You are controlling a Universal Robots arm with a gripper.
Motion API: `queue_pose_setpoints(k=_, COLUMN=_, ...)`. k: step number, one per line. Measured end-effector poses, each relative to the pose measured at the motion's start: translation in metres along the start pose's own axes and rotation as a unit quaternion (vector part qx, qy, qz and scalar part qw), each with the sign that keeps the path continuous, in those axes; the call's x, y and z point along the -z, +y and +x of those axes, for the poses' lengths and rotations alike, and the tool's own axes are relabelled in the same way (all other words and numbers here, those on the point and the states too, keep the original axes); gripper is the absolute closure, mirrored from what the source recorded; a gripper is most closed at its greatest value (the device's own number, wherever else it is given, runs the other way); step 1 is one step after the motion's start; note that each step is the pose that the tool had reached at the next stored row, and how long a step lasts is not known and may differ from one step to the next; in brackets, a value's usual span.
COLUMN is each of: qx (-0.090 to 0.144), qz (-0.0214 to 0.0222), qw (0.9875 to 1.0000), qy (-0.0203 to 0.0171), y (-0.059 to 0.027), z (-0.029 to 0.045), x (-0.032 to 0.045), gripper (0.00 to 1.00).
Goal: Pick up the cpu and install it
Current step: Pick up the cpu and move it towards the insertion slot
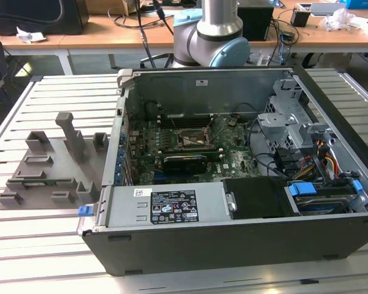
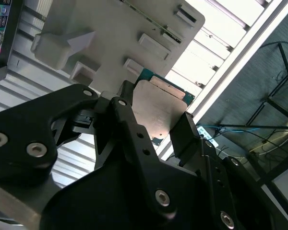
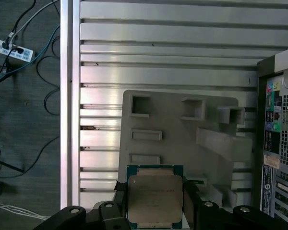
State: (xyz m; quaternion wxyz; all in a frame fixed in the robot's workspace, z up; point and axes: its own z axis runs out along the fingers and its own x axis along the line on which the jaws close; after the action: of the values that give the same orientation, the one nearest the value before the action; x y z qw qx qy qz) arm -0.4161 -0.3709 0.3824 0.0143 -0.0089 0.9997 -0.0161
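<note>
Silver-topped flat square cpu (image 3: 155, 199) with thin green rim pinched in black hand (image 2: 156, 106). Fingers (image 2: 126, 98) pressed on two opposite edges, seen in both wrist views. Cpu held in air above grey plastic holder tray (image 3: 173, 143) on slatted aluminium counter (image 3: 158, 43). In exterior view, tray lies at 9 o'clock of open dark computer case (image 1: 233, 245). Dark square metal-framed socket (image 1: 193, 139) sits mid green motherboard (image 1: 233, 162).
</note>
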Motion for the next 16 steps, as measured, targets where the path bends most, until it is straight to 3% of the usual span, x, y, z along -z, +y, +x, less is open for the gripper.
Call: queue_pose_setpoints(k=16, qx=0.0, qz=-0.0011, qw=1.0, qy=-0.0001, y=-0.0009, z=-0.0007, x=0.0252, gripper=0.45)
